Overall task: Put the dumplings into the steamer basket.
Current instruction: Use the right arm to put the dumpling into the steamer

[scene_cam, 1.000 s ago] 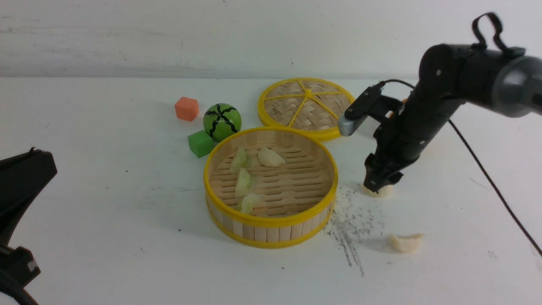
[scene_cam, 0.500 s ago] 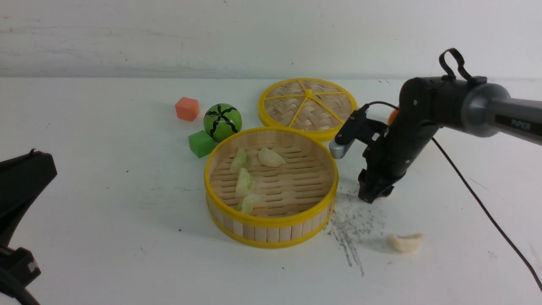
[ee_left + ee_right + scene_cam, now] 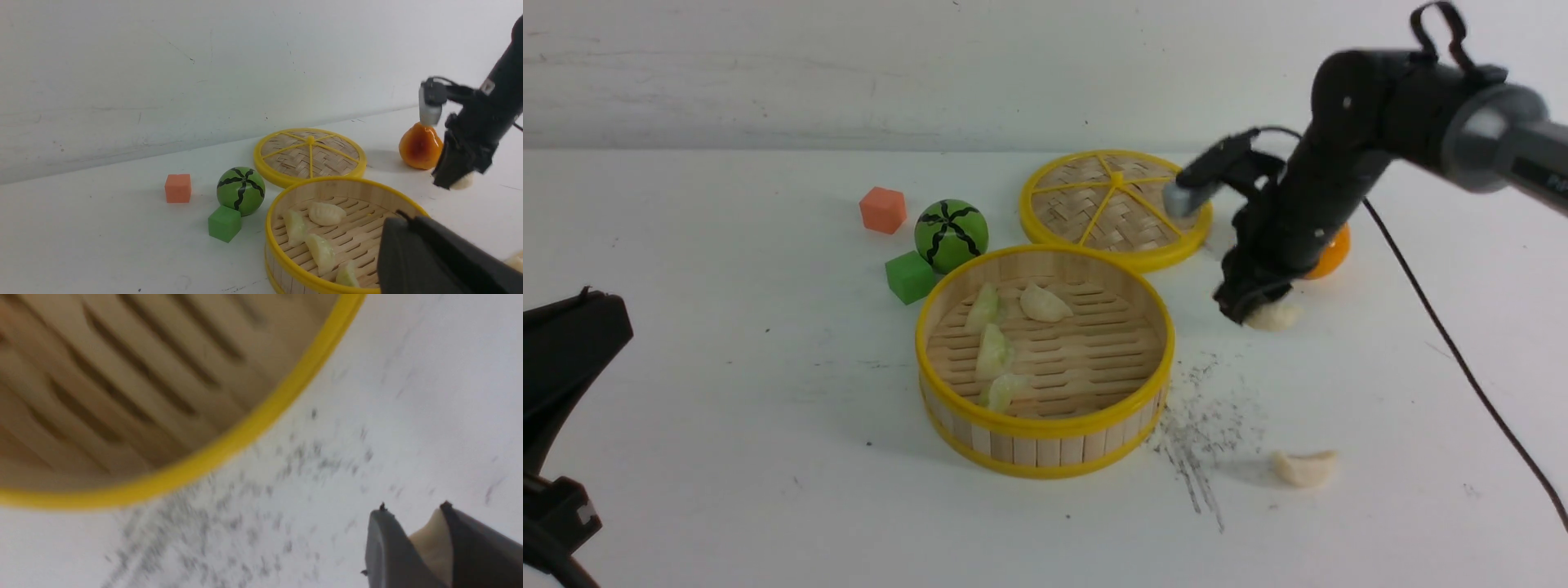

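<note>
Dumpling point(image 3: 430, 544), cream-white, sits pinched between narrowed jaws of the right gripper point(image 3: 1245, 309), at three o'clock from the steamer basket point(image 3: 1045, 426). A second dumpling point(image 3: 1305, 469) lies on the table point(image 3: 768, 425) at four o'clock; four dumplings point(image 3: 1044, 304) rest inside.

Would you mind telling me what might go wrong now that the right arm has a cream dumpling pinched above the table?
1. The held dumpling sticks out past the right fingers, gripped only near their tips, so it may slip during the carry.
2. The steamer basket has a raised yellow rim; a low path could clip it.
3. The pear sits close behind the arm and might get knocked.
</note>
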Controlling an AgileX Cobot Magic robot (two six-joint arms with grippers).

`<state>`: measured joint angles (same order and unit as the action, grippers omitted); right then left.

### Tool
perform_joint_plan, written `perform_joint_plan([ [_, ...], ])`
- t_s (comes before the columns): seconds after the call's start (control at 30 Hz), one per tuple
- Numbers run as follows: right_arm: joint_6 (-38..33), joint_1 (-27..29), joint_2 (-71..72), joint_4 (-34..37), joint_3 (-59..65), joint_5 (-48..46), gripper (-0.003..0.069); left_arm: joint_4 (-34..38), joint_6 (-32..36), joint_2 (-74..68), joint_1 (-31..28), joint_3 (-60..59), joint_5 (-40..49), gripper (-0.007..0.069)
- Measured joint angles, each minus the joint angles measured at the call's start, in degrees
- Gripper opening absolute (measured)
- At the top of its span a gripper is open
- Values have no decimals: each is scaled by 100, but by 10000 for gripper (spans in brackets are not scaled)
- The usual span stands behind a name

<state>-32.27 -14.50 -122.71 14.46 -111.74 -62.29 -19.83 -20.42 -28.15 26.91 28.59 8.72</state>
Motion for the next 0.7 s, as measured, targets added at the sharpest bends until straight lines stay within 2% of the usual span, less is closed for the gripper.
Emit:
perform_joint_plan([
  [0.13, 90, -23, 41, 1494, -357, 223, 139, 0, -1, 0, 0, 0, 0, -5],
  [0.17, -48, -75, 26, 2012, -371, 364, 139, 0, -1, 0, 0, 0, 0, -4],
  [0.23, -431, -200, -70, 2499, -382, 513, 139, 0, -1, 0, 0, 0, 0, -5],
  [0.27, -431, -216, -70, 2541, -382, 528, 139, 0, -1, 0, 0, 0, 0, -5],
  [0.33, -1026, -458, -321, 2912, -382, 724, 139, 0, -1, 0, 0, 0, 0, -3],
  [0.47, -1479, -691, -733, 3000, -382, 981, 139, 0, -1, 0, 0, 0, 0, -1],
  [0.7, -1663, -718, -1118, 2983, -377, 1236, 139, 0, -1, 0, 0, 0, -5, 1],
])
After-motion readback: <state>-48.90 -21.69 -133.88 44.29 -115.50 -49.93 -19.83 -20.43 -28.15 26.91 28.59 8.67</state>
